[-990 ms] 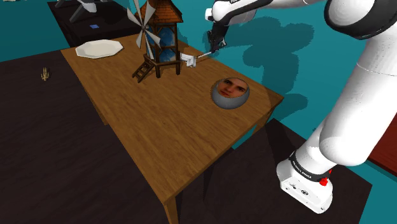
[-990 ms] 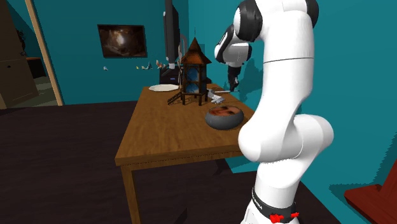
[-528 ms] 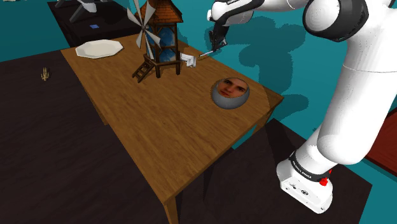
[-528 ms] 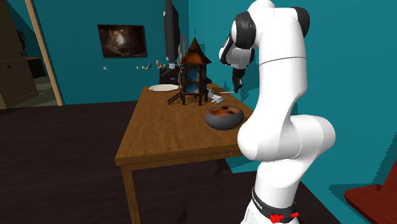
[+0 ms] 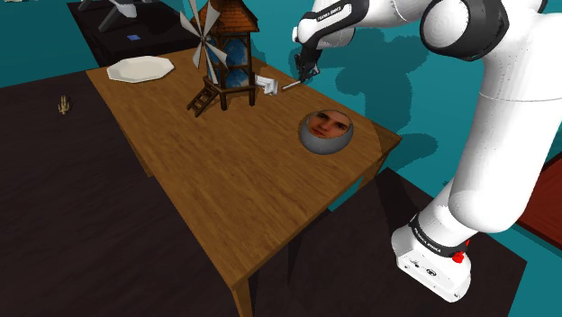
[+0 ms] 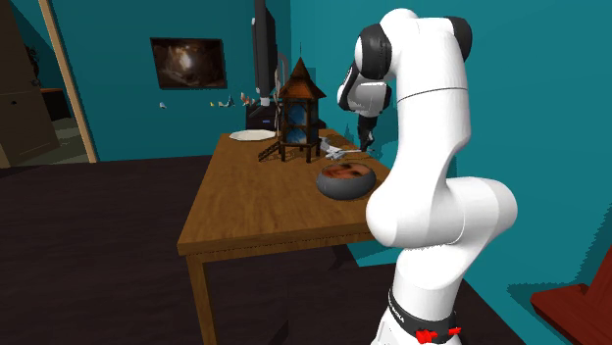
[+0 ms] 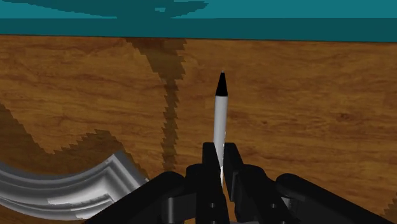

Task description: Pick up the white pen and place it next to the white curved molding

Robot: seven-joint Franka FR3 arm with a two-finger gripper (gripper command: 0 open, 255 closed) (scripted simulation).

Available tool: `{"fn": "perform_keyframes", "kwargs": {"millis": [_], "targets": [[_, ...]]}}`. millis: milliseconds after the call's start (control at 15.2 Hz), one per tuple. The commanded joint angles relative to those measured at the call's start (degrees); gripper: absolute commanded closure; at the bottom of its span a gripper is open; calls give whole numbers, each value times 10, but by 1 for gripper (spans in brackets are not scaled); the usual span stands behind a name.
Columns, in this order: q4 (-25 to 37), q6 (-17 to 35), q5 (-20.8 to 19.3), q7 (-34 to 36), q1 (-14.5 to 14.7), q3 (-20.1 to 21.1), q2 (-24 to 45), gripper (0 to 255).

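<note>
Placement is the step in hand. The jaws are closed narrow on the white pen (image 7: 220, 121), clasping its rear end so that the pale barrel and black tip stick out ahead of them. In the shoulder view the pen hangs low over the far part of the counter (image 5: 234, 189), slanting down toward the curved white molding (image 5: 267, 85), which lies flat just beside the foot of a model windmill (image 5: 221, 49). The wrist view puts the molding close to the jaws on one side, with bare wood under the pen. Whether the tip already touches the wood cannot be told.

By this reading the pick is done and the carry is nearly over. The next move calls for a short, gentle lowering until the pen rests flat, then opening the jaws without nudging the molding or letting the pen roll toward the nearby edge.

The counter is brown wood with a strong grain. It also carries a grey bowl (image 5: 308, 142) showing a face, and a white plate (image 5: 140, 68) at the far corner. Around it are teal walls, a dark floor and a framed picture (image 6: 187, 62) near a doorway.
</note>
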Motion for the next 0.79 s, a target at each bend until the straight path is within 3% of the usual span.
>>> {"fn": "perform_keyframes", "kwargs": {"millis": [0,330,726], "targets": [[-9,15,3,-1,0,2,6,255],[-23,48,12,-8,-3,7,26,255],[-23,48,12,-7,-3,7,26,255]]}}
